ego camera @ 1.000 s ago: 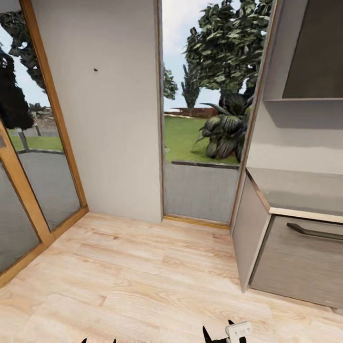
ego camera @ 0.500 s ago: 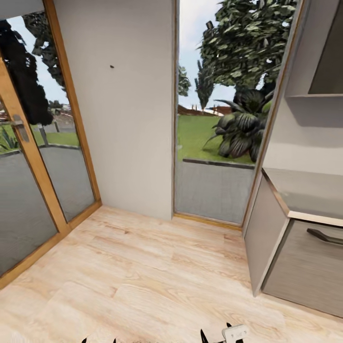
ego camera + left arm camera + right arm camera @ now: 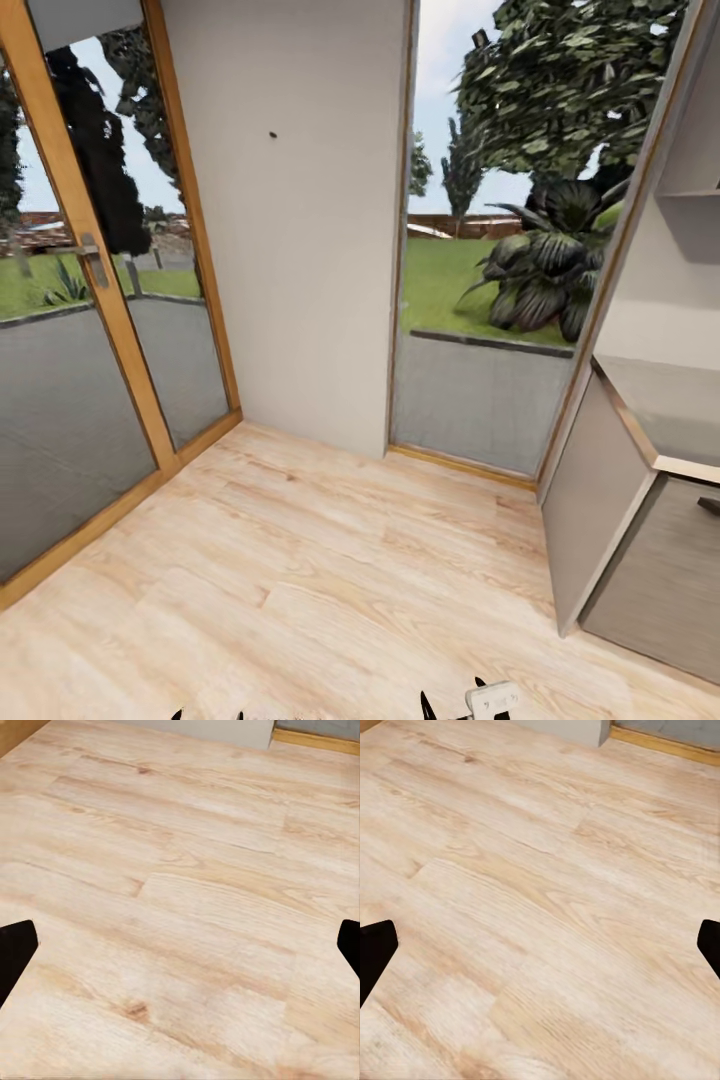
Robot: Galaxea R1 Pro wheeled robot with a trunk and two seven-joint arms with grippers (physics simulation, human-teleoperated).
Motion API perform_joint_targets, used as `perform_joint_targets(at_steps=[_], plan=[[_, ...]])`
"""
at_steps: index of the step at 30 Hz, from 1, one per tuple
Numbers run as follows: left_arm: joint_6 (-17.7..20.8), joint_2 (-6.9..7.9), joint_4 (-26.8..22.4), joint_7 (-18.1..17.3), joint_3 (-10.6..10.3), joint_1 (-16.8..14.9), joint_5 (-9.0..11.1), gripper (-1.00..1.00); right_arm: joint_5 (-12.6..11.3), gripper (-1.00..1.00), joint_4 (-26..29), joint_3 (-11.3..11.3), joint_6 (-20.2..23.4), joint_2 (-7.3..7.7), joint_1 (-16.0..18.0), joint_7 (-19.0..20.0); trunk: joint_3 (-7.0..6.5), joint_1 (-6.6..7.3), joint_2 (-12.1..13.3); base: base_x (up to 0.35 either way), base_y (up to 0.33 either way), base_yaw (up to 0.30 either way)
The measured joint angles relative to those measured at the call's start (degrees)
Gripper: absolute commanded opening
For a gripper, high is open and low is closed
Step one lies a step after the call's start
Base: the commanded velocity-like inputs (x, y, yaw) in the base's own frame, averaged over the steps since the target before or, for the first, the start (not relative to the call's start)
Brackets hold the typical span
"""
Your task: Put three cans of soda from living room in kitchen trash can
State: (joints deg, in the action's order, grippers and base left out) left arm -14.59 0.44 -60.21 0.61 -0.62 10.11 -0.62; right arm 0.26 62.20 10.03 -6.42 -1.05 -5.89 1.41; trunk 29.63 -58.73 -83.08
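Robot in transit over wood floor point(image 3: 330, 600), facing wall point(image 3: 300, 230) beside glass door point(image 3: 80, 330). Left gripper point(image 3: 180, 945) and right gripper point(image 3: 540, 945) spread wide, empty, held low for travel. Cans, bin unseen.

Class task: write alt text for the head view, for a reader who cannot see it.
A pale wood-plank floor runs to a white wall between a wood-framed glass door and a tall window onto a garden; a grey cabinet stands at right.

Your cabinet point(image 3: 640, 540) is cut off at the head view's right edge, its drawer handle point(image 3: 711, 505) barely showing, both grippers' dark tips clipped at the bottom edge.
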Motion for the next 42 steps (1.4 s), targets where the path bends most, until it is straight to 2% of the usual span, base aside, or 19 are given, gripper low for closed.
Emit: perform_joint_targets(at_steps=[42], plan=[[0.00, 0.00, -0.08, 0.00, -0.07, 0.00, 0.00, 1.00, 0.00, 1.00, -0.85, 0.16, 0.00, 0.00, 0.09, 0.00, 1.76, 0.00, 0.00, 0.000, 0.000, 0.216]])
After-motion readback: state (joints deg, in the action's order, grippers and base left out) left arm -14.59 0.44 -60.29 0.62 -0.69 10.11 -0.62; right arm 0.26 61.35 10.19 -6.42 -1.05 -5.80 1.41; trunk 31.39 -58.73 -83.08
